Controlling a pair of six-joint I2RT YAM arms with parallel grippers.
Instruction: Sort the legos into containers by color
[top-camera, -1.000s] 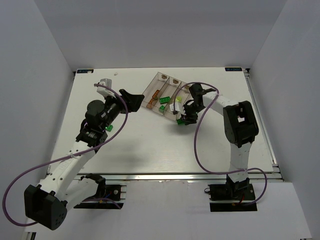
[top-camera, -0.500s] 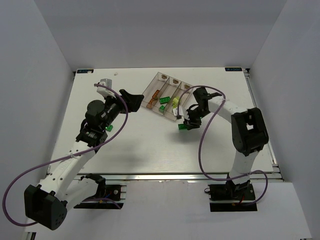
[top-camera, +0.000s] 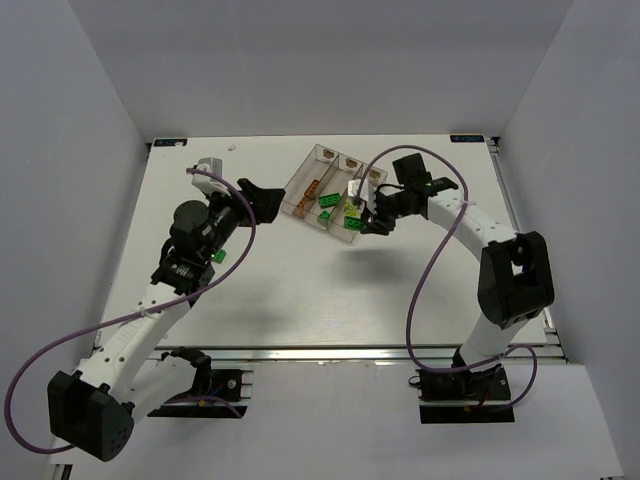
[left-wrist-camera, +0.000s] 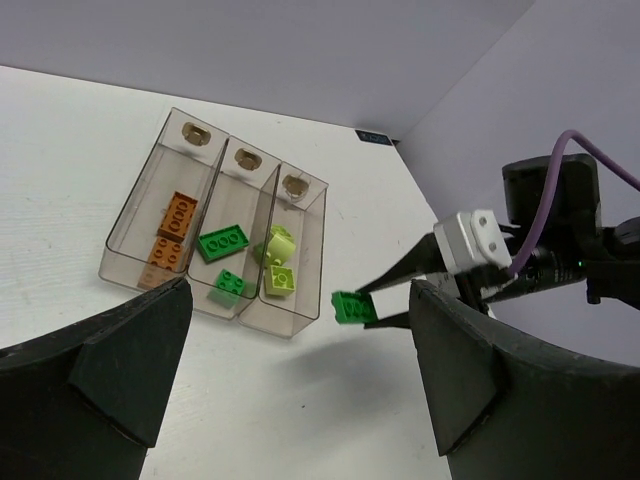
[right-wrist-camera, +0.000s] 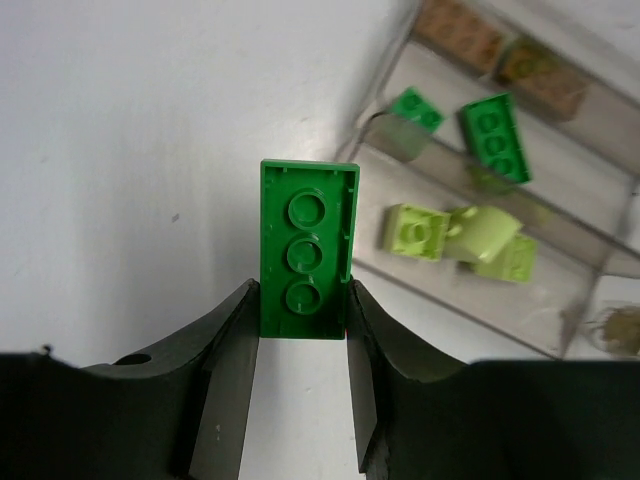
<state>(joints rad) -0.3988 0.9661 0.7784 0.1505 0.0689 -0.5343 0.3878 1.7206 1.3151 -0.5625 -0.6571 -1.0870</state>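
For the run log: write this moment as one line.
right gripper: shut on green lego | green lego: in air, beside containers | left gripper: open, empty

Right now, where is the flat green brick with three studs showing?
The green brick is centre frame in the right wrist view, pinched in the right gripper, above the table beside the end bin holding yellow-green bricks.
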